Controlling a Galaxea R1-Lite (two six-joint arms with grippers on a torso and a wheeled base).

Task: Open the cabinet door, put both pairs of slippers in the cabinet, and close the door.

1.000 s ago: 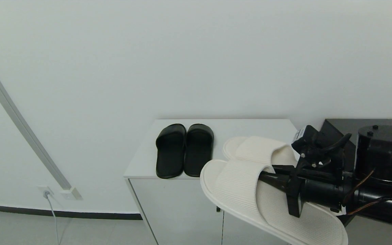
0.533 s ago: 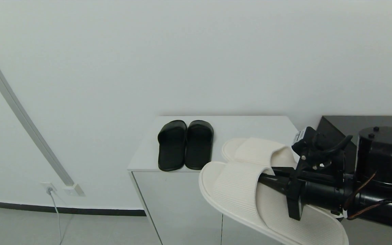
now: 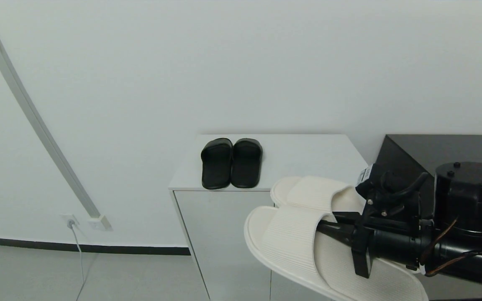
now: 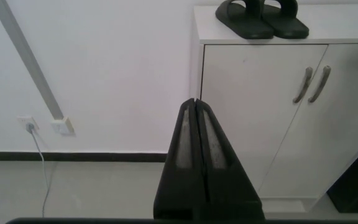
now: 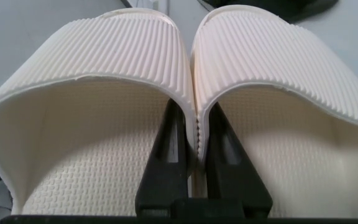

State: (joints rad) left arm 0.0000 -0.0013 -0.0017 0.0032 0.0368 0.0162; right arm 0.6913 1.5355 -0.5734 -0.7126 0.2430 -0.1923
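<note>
right claw [image 5: 195, 113] clenched on white slippers [image 3: 291, 234], toes left (long axis left-right) | black slippers [image 3: 232, 162] atop cabinet [image 3: 224, 234], toes far | left claw [image 4: 195, 102] pinched closed

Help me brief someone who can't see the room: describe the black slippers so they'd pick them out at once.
Find the white two-door cabinet standing against the white wall. On its top, at the front left, lies the pair of smooth black slide slippers, side by side. They are black and lying free, unlike the cream ribbed slippers clamped in the right gripper.
</note>
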